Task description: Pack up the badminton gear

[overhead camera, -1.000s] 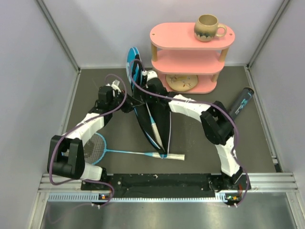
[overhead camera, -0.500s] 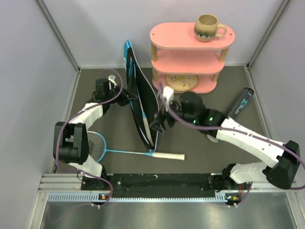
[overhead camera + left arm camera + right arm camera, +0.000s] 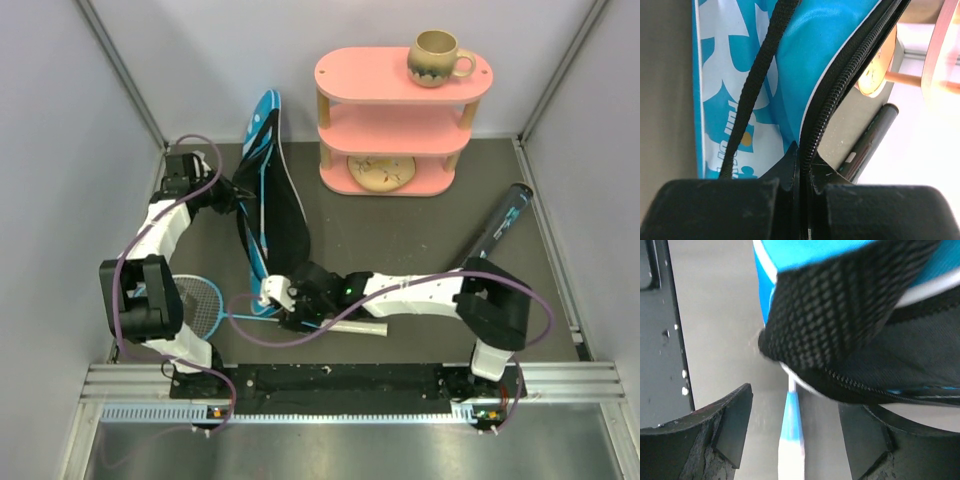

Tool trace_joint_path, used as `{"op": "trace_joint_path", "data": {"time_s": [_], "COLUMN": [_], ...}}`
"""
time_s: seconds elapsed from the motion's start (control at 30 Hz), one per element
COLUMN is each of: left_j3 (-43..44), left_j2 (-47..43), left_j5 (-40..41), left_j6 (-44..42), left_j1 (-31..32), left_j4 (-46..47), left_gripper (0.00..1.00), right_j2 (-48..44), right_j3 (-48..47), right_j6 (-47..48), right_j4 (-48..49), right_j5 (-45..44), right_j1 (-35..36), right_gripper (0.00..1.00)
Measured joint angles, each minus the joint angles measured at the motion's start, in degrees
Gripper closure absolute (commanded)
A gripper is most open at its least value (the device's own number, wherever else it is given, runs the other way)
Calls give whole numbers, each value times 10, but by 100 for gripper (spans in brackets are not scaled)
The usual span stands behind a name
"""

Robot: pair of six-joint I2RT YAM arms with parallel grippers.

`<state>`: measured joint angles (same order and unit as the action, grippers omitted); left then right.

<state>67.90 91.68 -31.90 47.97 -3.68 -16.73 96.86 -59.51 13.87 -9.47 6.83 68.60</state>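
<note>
Even overhead light, soft shadows, blurred wrist close-ups, blown-out glare at right

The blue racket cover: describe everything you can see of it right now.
The blue racket cover is soft fabric, bright blue with white print, black strap, black zip, black lining. It stands on edge, unzipped and gaping, wide end toward the back wall, narrow end low near the front. The left gripper is shut on its zip edge; the open right gripper is at its narrow end, above a racket's shaft.
</note>
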Motion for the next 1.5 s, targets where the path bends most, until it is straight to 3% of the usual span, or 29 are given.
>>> {"op": "trace_joint_path", "data": {"time_s": [0.3, 0.63, 0.77, 1.0, 1.07, 1.27, 1.5], "left_j3": [35, 55, 55, 56, 58, 103, 148], "left_j2": [2, 22, 31, 38, 38, 58, 67], "left_j5": [17, 40, 57, 90, 103, 134, 123], "left_j6": [-19, -61, -88, -130, -139, -149, -127], "left_j1": [-58, -84, -86, -89, -92, -102, -124], "left_j4": [-47, -70, -75, -81, -83, -119, -137], "left_gripper": [100, 100, 100, 100, 100, 100, 100], "right_j2": [137, 200, 219, 228, 228, 186, 77], "right_j3": [-157, -183, -186, -196, -195, -127, -102], "right_j6": [16, 21, 33, 50, 58, 90, 117], "right_j4": [30, 53, 57, 58, 57, 85, -28], "right_j5": [3, -3, -13, -28, -38, -90, -153], "right_j1": [24, 33, 34, 37, 40, 55, 59], "right_gripper": [31, 41, 50, 92, 100, 100, 100]}}
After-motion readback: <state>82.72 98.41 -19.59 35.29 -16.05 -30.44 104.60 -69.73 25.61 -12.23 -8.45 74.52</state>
